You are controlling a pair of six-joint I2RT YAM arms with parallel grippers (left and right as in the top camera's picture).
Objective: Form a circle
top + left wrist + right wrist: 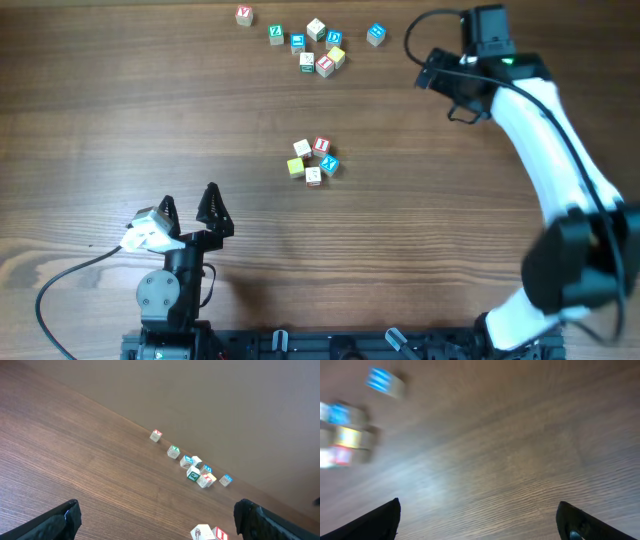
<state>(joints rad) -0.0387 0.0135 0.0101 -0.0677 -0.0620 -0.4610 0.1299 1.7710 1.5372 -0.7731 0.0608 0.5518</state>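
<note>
**Item 1: circle** (313,160). 5 tiny letter cubes set in a tight ring at the middle of the table (100,110), with a small gap at the centre.
- Members: cream cube (302,148), white cube with red letter (321,145), blue X cube (329,164), yellow cube (295,167), white cube with reddish mark (313,176).
- Neighbours touch or nearly touch.
- Nothing grips or props the ring; it lies free on the wood.
- Judgement: the ring reads as closed, so the task looks done or nearly so.

**Item 2: spare cubes** (316,45). About 9 of them, green, blue, white and red lettered, loosely clustered near the far edge, with 1 outlier at each end.
- They lie well apart from the ring.
- Judgement: these are probably leftover stock, left at a distance so they do not confuse the shape.

**Item 3: left gripper** (190,210). Claw spread wide and holding nothing.
- It is parked near the robot's base, well short of the ring.
- Its wrist view catches 2 of the ring's cubes at the bottom edge and the spare cubes across the middle.
- Judgement: it is placed clear so as not to nudge the cubes.

**Item 4: right gripper** (428,70). Claw spread wide and empty.
- It is raised beside the spare cubes, nearest the lone blue one at the right end.
- Its wrist view is smeared, so the cube details there are unreadable.
</note>
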